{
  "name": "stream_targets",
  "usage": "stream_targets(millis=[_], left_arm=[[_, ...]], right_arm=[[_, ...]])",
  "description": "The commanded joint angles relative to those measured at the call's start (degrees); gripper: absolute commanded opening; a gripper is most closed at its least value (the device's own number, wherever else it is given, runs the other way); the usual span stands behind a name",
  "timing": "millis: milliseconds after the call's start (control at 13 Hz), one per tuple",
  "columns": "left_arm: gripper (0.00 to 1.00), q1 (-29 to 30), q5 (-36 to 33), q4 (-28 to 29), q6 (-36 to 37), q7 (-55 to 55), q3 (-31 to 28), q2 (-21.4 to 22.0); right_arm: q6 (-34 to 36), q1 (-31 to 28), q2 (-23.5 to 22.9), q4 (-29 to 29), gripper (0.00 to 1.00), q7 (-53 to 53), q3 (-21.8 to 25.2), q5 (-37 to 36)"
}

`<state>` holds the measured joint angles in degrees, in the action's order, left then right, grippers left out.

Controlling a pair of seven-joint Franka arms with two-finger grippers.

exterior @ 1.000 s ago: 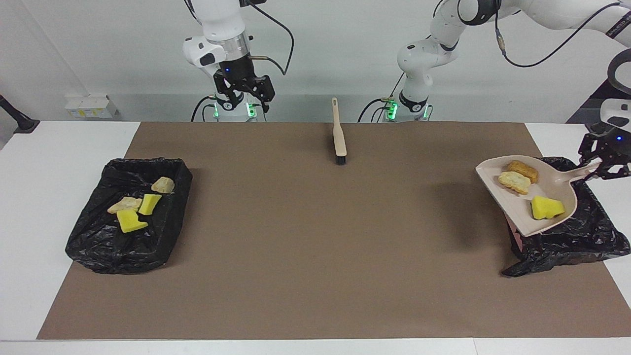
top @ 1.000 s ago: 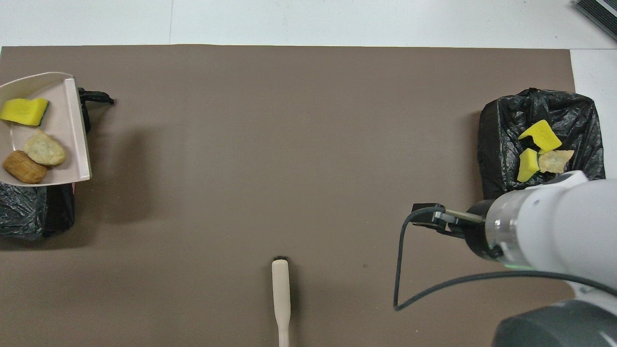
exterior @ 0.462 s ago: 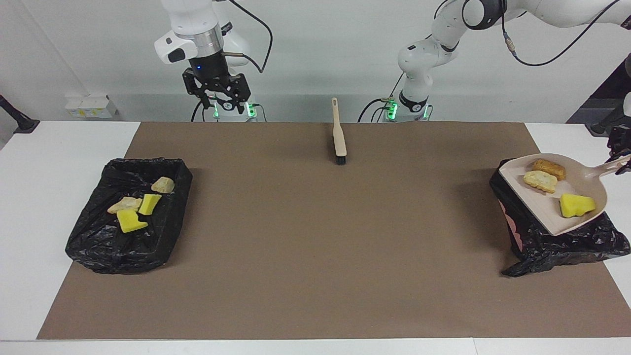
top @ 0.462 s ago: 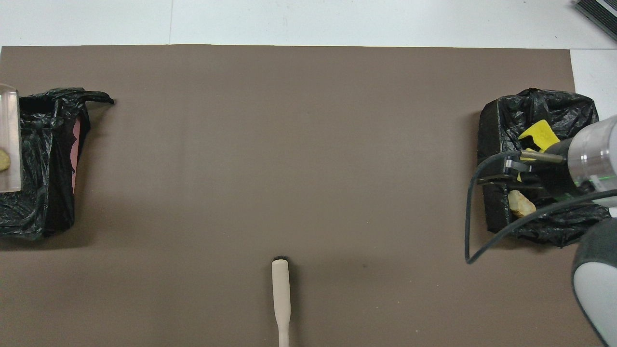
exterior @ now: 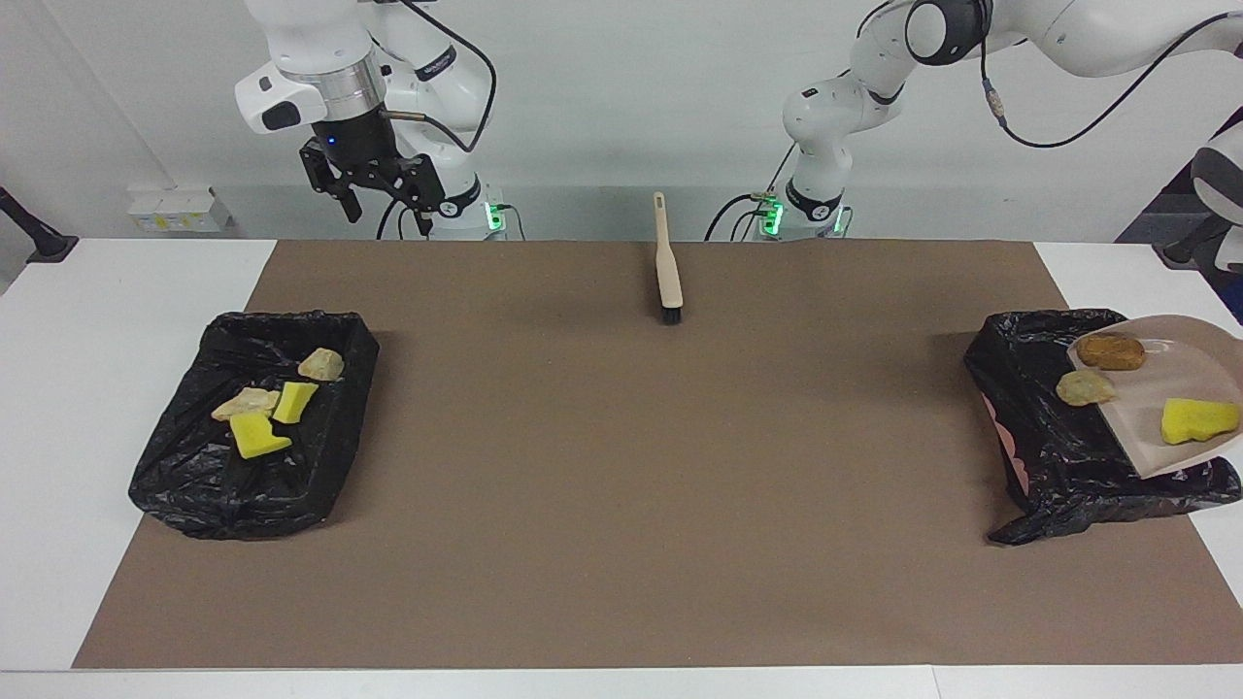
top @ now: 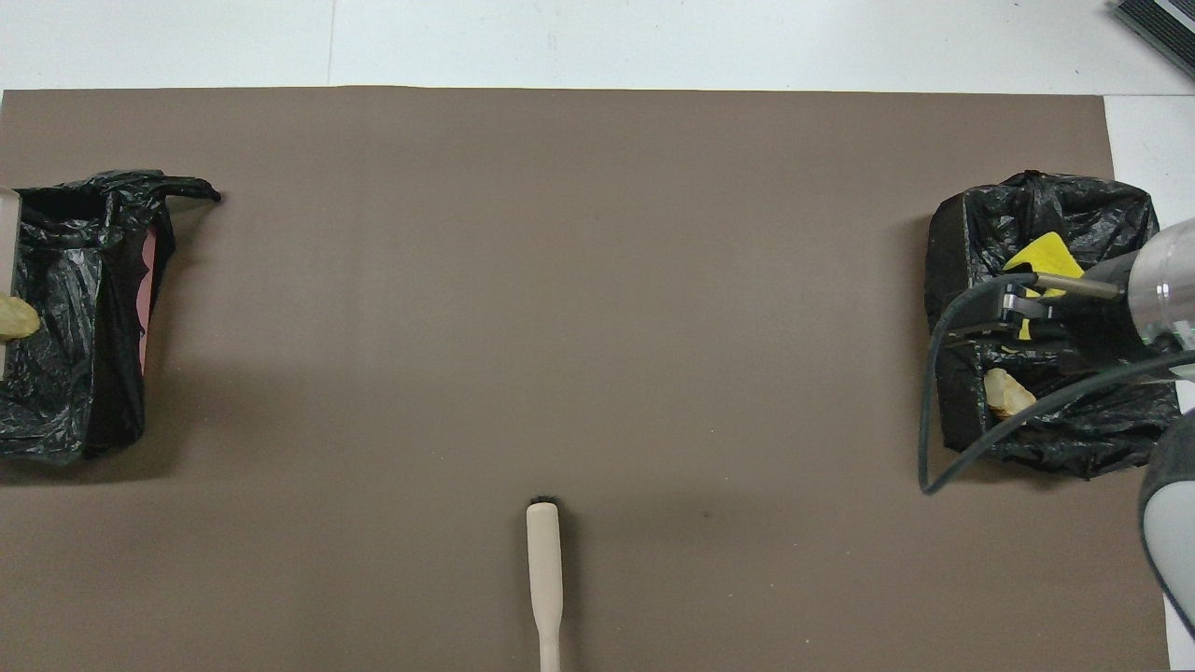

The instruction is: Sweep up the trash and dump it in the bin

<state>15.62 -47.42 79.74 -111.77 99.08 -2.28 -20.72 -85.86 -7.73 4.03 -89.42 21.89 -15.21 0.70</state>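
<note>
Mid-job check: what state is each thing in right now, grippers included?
Dustpan: raised, tilted over the bin at the left arm's end.
Three scraps: on the dustpan, not yet dumped.
Bin at the right arm's end: lined, holding four scraps.
Brush: lying flat on the mat, untouched.
Right gripper: open, empty, raised.
Left gripper: out of view.

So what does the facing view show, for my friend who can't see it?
A beige dustpan tilts over a black-lined bin at the left arm's end of the table, three scraps on it. A second lined bin holds four scraps, a brush lies near the robots, and the right gripper hangs open, holding nothing.
</note>
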Motion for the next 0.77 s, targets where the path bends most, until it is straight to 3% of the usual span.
stream_targets(millis=[0, 154, 231, 692], left_arm=[[0.0, -2.9, -10.0, 9.5, -2.4, -7.6, -0.7, 6.7], [0.0, -4.0, -15.0, 12.4, -1.3, -13.5, -0.7, 8.4], [0.0, -5.1, -17.9, 12.6, 0.0, -14.9, -0.7, 8.6], [0.0, -11.3, -31.7, 12.5, 9.7, -18.8, -0.8, 8.9]], right_arm=[[0.3, 2.3, -1.6, 1.4, 1.0, -2.2, 3.6, -1.0], [0.7, 8.2, -1.8, 2.2, 1.0, -2.3, 10.3, -1.4], [0.9, 9.0, -2.1, 2.3, 1.0, -2.6, 11.2, -1.5], [1.0, 9.6, -2.1, 2.2, 1.0, -2.6, 11.5, -4.7]])
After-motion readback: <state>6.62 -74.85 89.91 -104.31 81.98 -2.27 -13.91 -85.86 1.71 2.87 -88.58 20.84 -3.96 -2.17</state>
